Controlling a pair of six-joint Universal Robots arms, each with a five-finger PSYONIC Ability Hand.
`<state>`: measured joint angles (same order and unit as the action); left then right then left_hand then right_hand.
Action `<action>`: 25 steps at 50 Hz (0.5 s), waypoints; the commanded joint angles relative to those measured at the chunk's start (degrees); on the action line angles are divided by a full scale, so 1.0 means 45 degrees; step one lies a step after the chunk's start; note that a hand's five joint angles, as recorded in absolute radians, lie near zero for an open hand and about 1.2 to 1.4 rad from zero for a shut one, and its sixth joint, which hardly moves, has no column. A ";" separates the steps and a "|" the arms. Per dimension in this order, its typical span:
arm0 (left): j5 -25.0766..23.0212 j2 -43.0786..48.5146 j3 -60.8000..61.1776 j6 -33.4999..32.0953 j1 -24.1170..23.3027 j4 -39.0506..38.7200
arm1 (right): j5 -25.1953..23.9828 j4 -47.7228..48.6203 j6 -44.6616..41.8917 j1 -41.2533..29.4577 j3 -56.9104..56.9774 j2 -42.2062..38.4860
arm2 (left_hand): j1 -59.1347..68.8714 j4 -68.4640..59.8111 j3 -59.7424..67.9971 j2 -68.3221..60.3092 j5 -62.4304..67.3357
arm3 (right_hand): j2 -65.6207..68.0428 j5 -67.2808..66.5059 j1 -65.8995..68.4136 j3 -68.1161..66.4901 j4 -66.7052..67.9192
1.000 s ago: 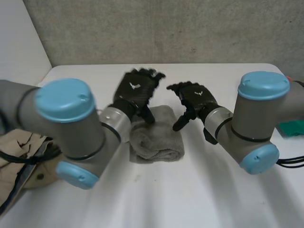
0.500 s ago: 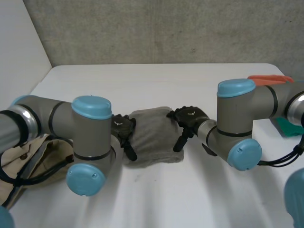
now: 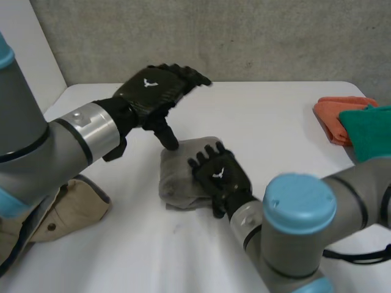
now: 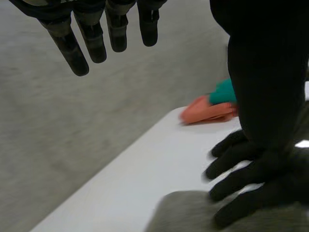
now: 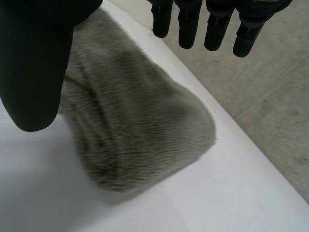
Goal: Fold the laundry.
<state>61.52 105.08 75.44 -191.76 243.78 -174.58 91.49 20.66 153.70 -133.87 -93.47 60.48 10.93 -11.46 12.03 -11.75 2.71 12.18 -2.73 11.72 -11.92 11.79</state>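
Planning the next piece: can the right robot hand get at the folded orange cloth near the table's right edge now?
Probably yes: the right robot hand hovers open above the grey folded towel, holding nothing, and bare white table separates it from the folded orange cloth.

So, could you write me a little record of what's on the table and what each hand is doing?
surface: white table
laundry in work: grey towel, folded, mid-table
right hand: open, hovering above the towel
left hand: open, raised over the towel's far side, thumb pointing down
right side: orange cloth beside teal cloth
left side: beige garment at the table's edge
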 commanded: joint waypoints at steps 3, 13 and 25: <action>-0.1992 -0.0069 0.0501 -0.0589 -0.0305 0.1178 | 0.0410 0.2242 -0.0209 -0.0154 0.0244 -0.1661 | -0.0206 0.0325 -0.0451 0.0388 -0.0602 | -0.0260 0.0383 -0.0159 0.0203 -0.0174; -0.0976 -0.0108 0.0814 -0.1000 -0.0834 0.0611 | 0.0528 0.3455 -0.1265 0.0100 0.1259 -0.3127 | -0.0206 0.0325 -0.0451 0.0388 -0.0602 | 0.0787 -0.0664 0.0888 -0.0844 0.0873; -0.0898 -0.0284 0.0912 -0.0746 -0.0775 0.0416 | 0.0508 0.3436 -0.1011 0.0178 0.1943 -0.3382 | -0.0206 0.0325 -0.0451 0.0388 -0.0602 | 0.1643 -0.1519 0.1743 -0.1700 0.1728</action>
<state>57.67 104.34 79.36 -195.84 239.96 -172.58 93.90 36.41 148.27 -133.06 -86.07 45.26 10.93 -11.46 12.03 -11.75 2.71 12.33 -3.02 11.94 -12.10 12.58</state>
